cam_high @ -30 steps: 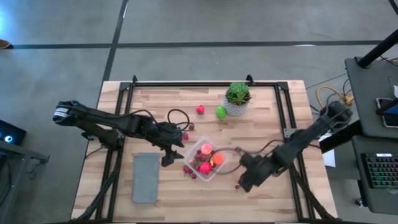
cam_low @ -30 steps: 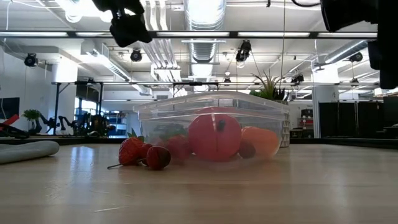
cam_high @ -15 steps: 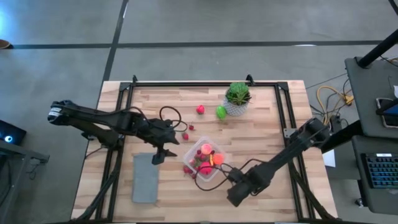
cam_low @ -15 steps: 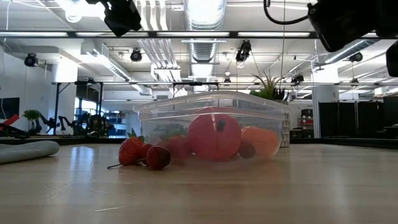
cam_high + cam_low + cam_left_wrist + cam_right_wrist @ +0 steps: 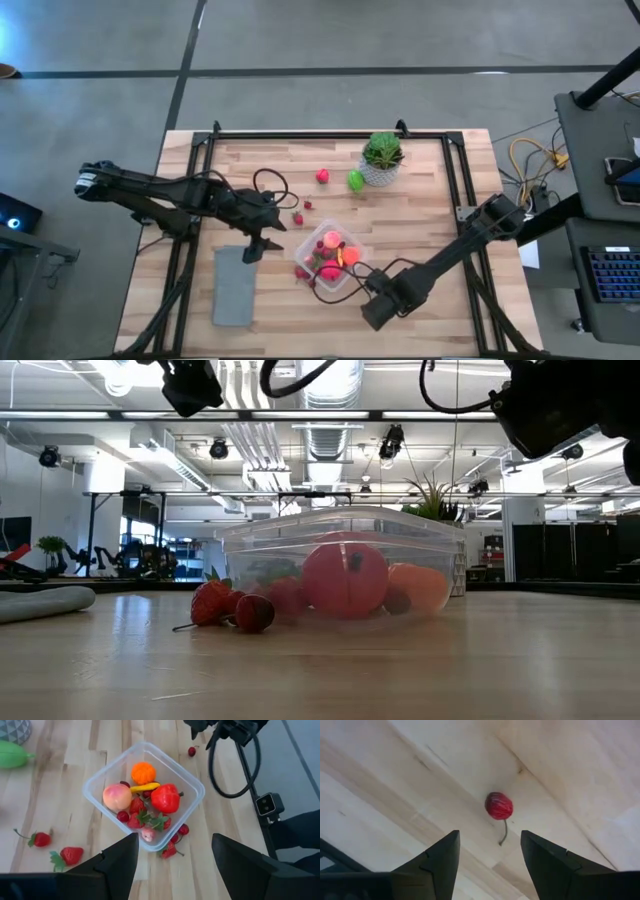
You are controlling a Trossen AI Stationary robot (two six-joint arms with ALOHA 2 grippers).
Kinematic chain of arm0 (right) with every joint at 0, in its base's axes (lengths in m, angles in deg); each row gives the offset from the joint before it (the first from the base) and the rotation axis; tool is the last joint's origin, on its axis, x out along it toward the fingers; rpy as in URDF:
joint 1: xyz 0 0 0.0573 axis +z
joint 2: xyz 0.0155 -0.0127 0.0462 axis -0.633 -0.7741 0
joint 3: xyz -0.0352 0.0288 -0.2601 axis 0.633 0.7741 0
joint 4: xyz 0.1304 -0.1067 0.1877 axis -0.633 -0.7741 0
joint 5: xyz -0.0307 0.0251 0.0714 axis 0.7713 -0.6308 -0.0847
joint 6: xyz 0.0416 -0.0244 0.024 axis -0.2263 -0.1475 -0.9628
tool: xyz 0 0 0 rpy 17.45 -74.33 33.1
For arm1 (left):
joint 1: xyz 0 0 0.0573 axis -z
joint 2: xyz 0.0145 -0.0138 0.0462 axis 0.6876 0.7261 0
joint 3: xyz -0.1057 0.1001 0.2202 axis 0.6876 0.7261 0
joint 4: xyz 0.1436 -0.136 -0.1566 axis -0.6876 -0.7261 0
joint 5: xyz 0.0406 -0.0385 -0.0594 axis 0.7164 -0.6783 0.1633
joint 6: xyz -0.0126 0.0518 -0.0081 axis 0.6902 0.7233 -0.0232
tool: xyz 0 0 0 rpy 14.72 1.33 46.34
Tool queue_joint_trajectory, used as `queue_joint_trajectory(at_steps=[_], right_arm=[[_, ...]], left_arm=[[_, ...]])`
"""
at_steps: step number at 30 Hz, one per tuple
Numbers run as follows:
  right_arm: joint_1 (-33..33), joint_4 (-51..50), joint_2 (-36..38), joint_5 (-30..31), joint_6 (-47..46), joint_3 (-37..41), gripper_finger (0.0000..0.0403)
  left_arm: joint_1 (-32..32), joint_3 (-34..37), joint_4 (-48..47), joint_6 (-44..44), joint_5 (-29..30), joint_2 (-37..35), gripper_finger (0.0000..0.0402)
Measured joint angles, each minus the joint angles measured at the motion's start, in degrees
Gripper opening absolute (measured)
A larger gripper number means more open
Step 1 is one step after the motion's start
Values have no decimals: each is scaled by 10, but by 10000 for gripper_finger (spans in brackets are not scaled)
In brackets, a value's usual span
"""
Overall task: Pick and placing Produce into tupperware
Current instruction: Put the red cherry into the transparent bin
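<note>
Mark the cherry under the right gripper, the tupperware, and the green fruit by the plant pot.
cherry [image 5: 498, 805], right wrist view, middle of its red body.
tupperware [image 5: 192, 779], left wrist view, clear rim at one corner.
green fruit [image 5: 355, 180], high view, centre of the fruit.

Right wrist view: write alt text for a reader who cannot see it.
A small red cherry with a thin stem lies alone on the pale wooden table, just ahead of the right gripper, whose two dark fingers stand open with nothing between them.
</note>
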Motion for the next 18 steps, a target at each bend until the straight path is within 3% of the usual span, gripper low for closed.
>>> queue_joint_trajectory(at_steps=[18], right_arm=[[-8, -2, -37, 23, 43, -2, 201]], left_arm=[[-1, 22, 0, -31, 3, 0, 238]])
